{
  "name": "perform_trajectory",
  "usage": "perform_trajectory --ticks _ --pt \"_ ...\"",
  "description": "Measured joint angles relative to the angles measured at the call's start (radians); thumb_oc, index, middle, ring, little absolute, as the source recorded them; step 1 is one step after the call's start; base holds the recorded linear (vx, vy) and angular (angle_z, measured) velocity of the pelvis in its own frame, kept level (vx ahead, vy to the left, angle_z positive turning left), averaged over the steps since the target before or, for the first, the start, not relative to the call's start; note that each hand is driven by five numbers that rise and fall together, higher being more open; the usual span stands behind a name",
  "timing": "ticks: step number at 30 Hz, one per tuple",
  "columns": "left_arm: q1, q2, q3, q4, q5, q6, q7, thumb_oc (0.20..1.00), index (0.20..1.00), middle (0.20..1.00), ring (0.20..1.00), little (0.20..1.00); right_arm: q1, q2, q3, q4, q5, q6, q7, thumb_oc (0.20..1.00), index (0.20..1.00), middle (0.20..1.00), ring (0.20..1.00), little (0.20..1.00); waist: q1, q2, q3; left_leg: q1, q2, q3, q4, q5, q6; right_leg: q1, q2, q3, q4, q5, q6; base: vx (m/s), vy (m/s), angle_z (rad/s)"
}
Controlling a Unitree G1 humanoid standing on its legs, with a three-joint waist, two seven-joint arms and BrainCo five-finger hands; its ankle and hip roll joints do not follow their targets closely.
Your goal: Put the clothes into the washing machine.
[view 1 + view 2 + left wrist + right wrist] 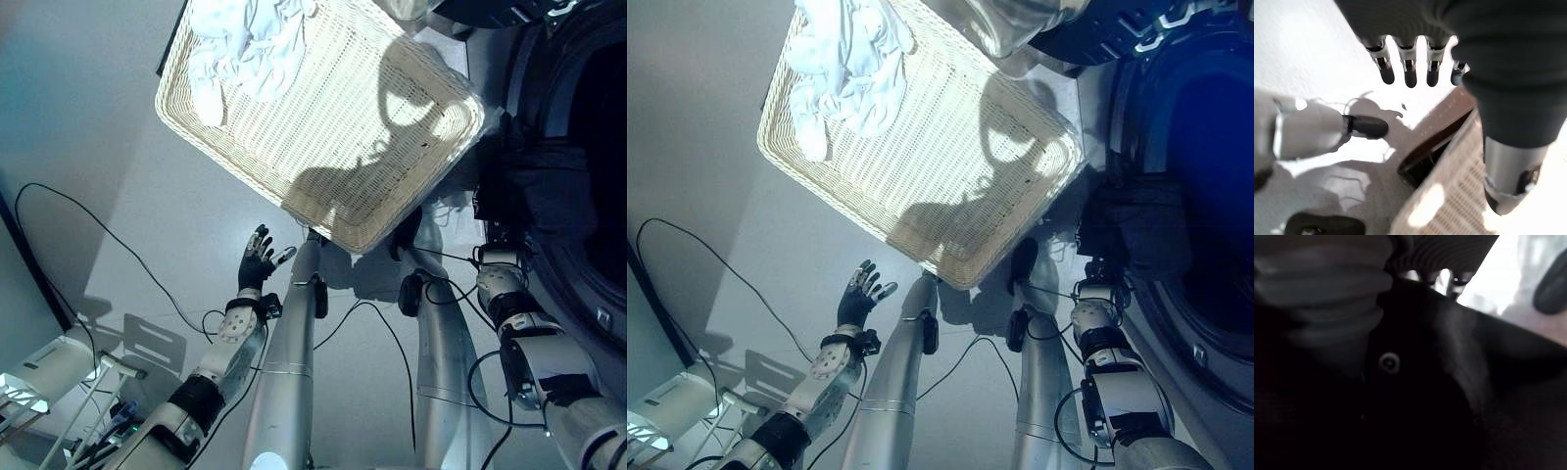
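I am looking down at a grey floor (98,147) with a pale wicker basket (392,147) lying on it ahead of me. White clothes (245,44) are bunched in the basket's far left corner, well apart from both of my hands. My left hand (257,257) hovers over the floor just short of the basket's near edge, its fingers (1409,73) straight and spread, holding nothing. To my right stands the washing machine (588,147) with its round dark opening. A dark garment (549,191) with a small pale button (1389,362) hangs at that opening. My right hand (1449,281) is pressed into this dark cloth, and I cannot tell whether its fingers grip it.
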Motion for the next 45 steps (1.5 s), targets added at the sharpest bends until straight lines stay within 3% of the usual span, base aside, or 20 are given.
perform_trajectory --ticks 4,9,11,12,13,17,20,21,25,29,38,39,40,41,42,45 --pt "-0.001 0.025 0.000 -0.044 -0.013 0.009 0.012 1.000 1.000 1.000 1.000 1.000 -0.022 0.000 -0.005 -0.015 0.056 -0.062 0.005 1.000 1.000 1.000 1.000 1.000 0.022 0.000 0.000 -0.022 -0.007 -0.010 0.002 0.001 0.005 -0.019 -0.007 -0.006 0.006 0.000 0.000 0.00 -0.042 0.04" --pt "0.000 0.046 0.003 -0.080 -0.038 0.023 0.015 1.000 1.000 1.000 1.000 1.000 -0.036 0.000 0.001 -0.070 0.052 -0.092 0.008 1.000 1.000 1.000 1.000 1.000 0.025 0.000 0.000 -0.032 -0.008 -0.016 0.000 0.002 0.008 -0.024 -0.011 -0.015 0.001 0.000 0.001 0.00 -0.049 0.03" --pt "0.001 0.056 0.011 -0.101 -0.039 0.033 0.015 1.000 1.000 1.000 1.000 1.000 -0.015 -0.003 0.002 -0.140 0.054 -0.095 0.035 0.432 0.432 0.432 0.432 0.432 0.025 0.000 0.000 -0.034 -0.008 -0.017 -0.004 0.004 0.008 -0.024 -0.011 -0.017 -0.003 0.001 0.002 0.00 -0.020 0.00" --pt "0.001 0.056 0.015 -0.106 -0.038 0.037 0.015 1.000 1.000 1.000 1.000 1.000 -0.010 -0.003 0.002 -0.146 0.057 -0.097 0.061 0.285 0.285 0.285 0.285 0.285 0.024 0.000 0.000 -0.034 -0.008 -0.017 -0.004 0.005 0.006 -0.023 -0.011 -0.017 -0.004 0.001 0.002 0.00 0.000 0.00" --pt "0.001 0.056 0.026 -0.111 -0.038 0.039 0.013 1.000 1.000 1.000 1.000 1.000 -0.002 -0.002 0.002 -0.167 0.079 -0.097 0.103 0.200 0.200 0.200 0.200 0.200 0.022 0.000 0.000 -0.034 -0.008 -0.016 -0.004 0.005 0.005 -0.022 -0.011 -0.017 -0.005 0.001 0.002 0.00 0.000 0.00" --pt "0.001 0.056 0.041 -0.111 -0.038 0.048 0.006 1.000 1.000 1.000 1.000 1.000 0.051 0.010 0.003 -0.270 0.199 -0.097 0.266 0.200 0.200 0.200 0.200 0.200 0.019 0.000 0.000 -0.023 -0.006 -0.016 -0.011 0.005 0.006 -0.005 -0.007 -0.018 -0.024 0.011 0.001 -0.01 0.002 -0.01" --pt "0.009 0.062 0.061 -0.118 -0.038 0.063 0.005 1.000 1.000 1.000 1.000 1.000 0.124 0.023 0.002 -0.459 0.306 -0.100 0.386 0.200 0.200 0.200 0.200 0.200 -0.008 -0.001 0.000 0.012 -0.004 -0.015 -0.031 0.008 0.010 0.034 -0.002 -0.019 -0.054 0.021 0.008 -0.02 0.006 -0.03" --pt "0.009 0.062 0.061 -0.118 -0.038 0.063 0.005 1.000 1.000 1.000 1.000 1.000 0.124 0.023 0.002 -0.459 0.306 -0.100 0.386 0.200 0.200 0.200 0.200 0.200 -0.008 -0.001 0.000 0.012 -0.004 -0.015 -0.031 0.008 0.010 0.034 -0.002 -0.019 -0.054 0.021 0.008 0.00 0.000 0.00" --pt "0.052 0.064 0.090 -0.169 -0.029 0.070 -0.004 1.000 1.000 1.000 1.000 1.000 0.219 0.035 0.000 -0.646 0.389 -0.180 0.460 0.200 0.200 0.200 0.200 0.200 -0.045 -0.001 0.001 0.102 -0.001 -0.002 -0.083 0.016 0.024 0.124 0.004 -0.017 -0.111 0.039 0.023 -0.05 0.010 -0.06" --pt "0.073 0.069 0.099 -0.172 -0.029 0.080 -0.015 1.000 1.000 1.000 1.000 1.000 0.263 0.033 -0.016 -0.665 0.419 -0.253 0.460 0.200 0.200 0.200 0.200 0.200 -0.068 -0.001 0.001 0.156 0.000 0.010 -0.100 0.016 0.027 0.177 0.005 -0.012 -0.133 0.044 0.029 -0.02 0.018 -0.06" --pt "0.105 0.083 0.133 -0.161 -0.029 0.098 -0.059 1.000 1.000 1.000 1.000 1.000 0.299 -0.018 -0.135 -0.734 0.432 -0.437 0.359 0.200 0.200 0.200 0.200 0.200 -0.115 -0.005 0.001 0.271 0.012 0.022 -0.130 0.015 0.032 0.302 0.025 -0.007 -0.199 0.065 0.044 -0.02 -0.005 -0.05" --pt "0.104 0.083 0.133 -0.159 -0.029 0.103 -0.063 1.000 1.000 1.000 1.000 1.000 0.295 -0.016 -0.134 -0.742 0.457 -0.442 0.343 0.228 0.228 0.228 0.228 0.228 -0.113 -0.005 0.001 0.281 0.013 0.025 -0.133 0.015 0.032 0.311 0.031 -0.007 -0.205 0.065 0.044 -0.01 0.007 -0.08" --pt "0.106 0.085 0.133 -0.159 -0.029 0.105 -0.068 1.000 1.000 1.000 1.000 1.000 0.287 0.005 -0.134 -0.764 0.477 -0.462 0.306 0.341 0.341 0.341 0.341 0.341 -0.110 -0.005 0.001 0.289 0.014 0.029 -0.135 0.015 0.032 0.319 0.031 -0.004 -0.209 0.068 0.045 0.00 0.018 -0.08" --pt "0.107 0.088 0.132 -0.152 -0.029 0.106 -0.070 1.000 1.000 1.000 1.000 1.000 0.273 0.026 -0.137 -0.787 0.490 -0.495 0.263 0.758 0.758 0.758 0.758 0.758 -0.113 -0.005 0.002 0.299 0.014 0.031 -0.139 0.015 0.033 0.327 0.031 -0.003 -0.211 0.069 0.046 0.00 0.019 -0.05" --pt "0.100 0.088 0.127 -0.135 -0.029 0.106 -0.076 1.000 1.000 1.000 1.000 1.000 0.256 0.045 -0.171 -0.809 0.492 -0.524 0.172 1.000 1.000 1.000 1.000 1.000 -0.113 -0.006 0.002 0.313 0.012 0.032 -0.143 0.016 0.034 0.340 0.030 -0.002 -0.213 0.071 0.048 0.00 0.000 0.00" --pt "0.088 0.097 0.109 -0.111 -0.030 0.108 -0.081 1.000 1.000 1.000 1.000 1.000 0.231 0.065 -0.200 -0.778 0.493 -0.571 -0.008 1.000 1.000 1.000 1.000 1.000 -0.110 -0.008 0.002 0.338 0.005 0.025 -0.145 0.015 0.040 0.374 0.026 -0.002 -0.219 0.066 0.055 0.00 0.012 0.10"
